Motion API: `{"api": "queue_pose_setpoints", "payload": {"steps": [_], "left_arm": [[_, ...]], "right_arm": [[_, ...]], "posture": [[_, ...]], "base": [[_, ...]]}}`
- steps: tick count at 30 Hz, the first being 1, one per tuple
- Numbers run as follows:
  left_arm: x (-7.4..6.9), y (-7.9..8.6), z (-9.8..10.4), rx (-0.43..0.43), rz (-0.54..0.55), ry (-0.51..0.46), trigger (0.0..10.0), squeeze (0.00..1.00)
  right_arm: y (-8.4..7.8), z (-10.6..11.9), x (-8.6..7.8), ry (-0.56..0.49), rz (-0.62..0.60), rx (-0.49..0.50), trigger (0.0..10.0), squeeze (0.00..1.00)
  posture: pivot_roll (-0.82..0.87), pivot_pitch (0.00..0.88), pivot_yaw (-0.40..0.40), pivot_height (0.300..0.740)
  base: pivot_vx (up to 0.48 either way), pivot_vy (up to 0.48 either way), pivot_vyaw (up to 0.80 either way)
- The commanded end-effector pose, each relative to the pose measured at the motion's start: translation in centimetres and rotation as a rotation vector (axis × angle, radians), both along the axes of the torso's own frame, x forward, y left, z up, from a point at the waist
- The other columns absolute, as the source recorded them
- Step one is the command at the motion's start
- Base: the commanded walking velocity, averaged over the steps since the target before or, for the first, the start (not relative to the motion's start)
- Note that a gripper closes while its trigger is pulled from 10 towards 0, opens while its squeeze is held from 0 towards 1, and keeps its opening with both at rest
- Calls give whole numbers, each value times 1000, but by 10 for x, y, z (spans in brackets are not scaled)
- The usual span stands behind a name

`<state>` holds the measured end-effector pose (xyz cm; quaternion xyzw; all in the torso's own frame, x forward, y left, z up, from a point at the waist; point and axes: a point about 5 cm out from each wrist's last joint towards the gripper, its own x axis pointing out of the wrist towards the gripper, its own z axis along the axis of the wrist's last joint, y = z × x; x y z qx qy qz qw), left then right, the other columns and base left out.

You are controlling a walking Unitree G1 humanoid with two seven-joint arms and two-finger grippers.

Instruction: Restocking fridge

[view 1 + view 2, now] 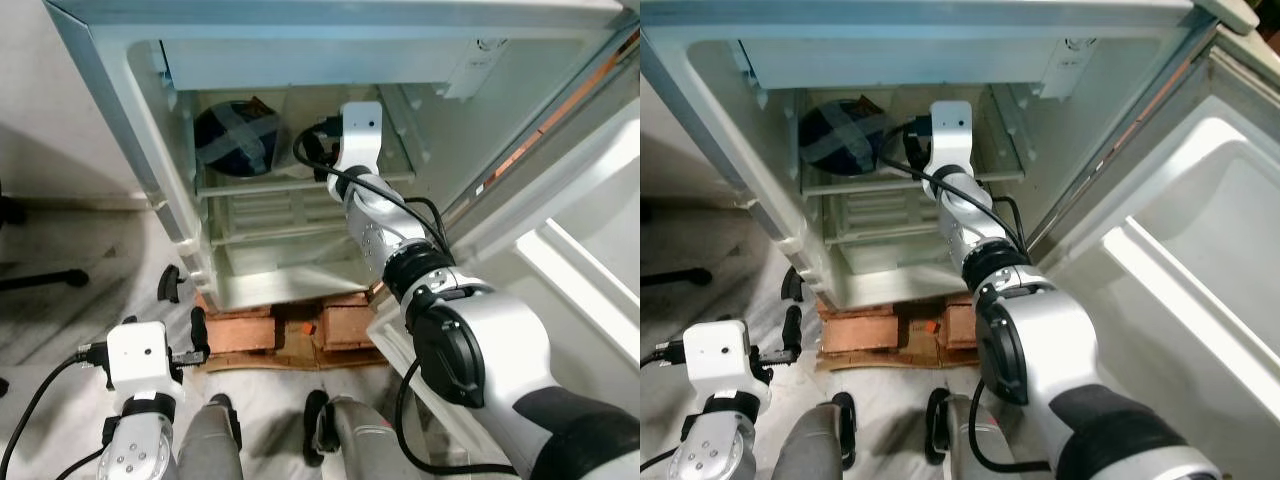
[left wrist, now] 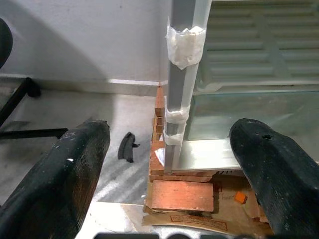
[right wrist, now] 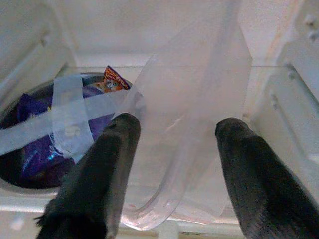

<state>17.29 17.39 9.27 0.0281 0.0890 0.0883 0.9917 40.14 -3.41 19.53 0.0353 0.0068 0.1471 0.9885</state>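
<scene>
Fridge [image 1: 120, 90] stands open on bricks [image 1: 240, 335], door [image 1: 1200, 250] swung to the right. Right arm reaches in to the glass shelf [image 1: 260, 185]. Right gripper [image 3: 174, 144] is spread w/ a clear plastic container [image 3: 194, 114] between its fingers; contact hard to make out. Beside it a dark taped bowl [image 1: 238, 138] w/ snack packs. Left gripper [image 2: 169, 164] is low by the fridge corner, jaws apart, holding nothing.
</scene>
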Motion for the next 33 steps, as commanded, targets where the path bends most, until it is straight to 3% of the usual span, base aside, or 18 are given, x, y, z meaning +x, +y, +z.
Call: {"api": "queue_pose_setpoints", "payload": {"steps": [1,17,23,29,33], "left_arm": [[-4,1,-7,10,14,34,10000,0],[3,3,-6,22,12,20,10000,0],[5,4,-5,23,12,12,10000,0],[8,6,-3,25,15,-4,10000,0],[12,4,-2,7,5,-22,10000,0]], "right_arm": [[-5,-5,0,12,-2,-31,10000,1000],[-35,-8,6,-5,-47,-136,10000,1000],[-42,-1,7,-64,-42,-155,10000,1000],[-46,7,8,-110,58,-140,10000,1000],[-47,-8,-1,-123,250,-212,10000,1000]], "posture": [[325,273,-169,740],[326,258,-165,740],[326,253,-162,740],[314,238,-162,740],[300,224,-157,740]], "base": [[0,0,0],[0,0,0],[0,0,0],[0,0,0],[0,0,0]]}}
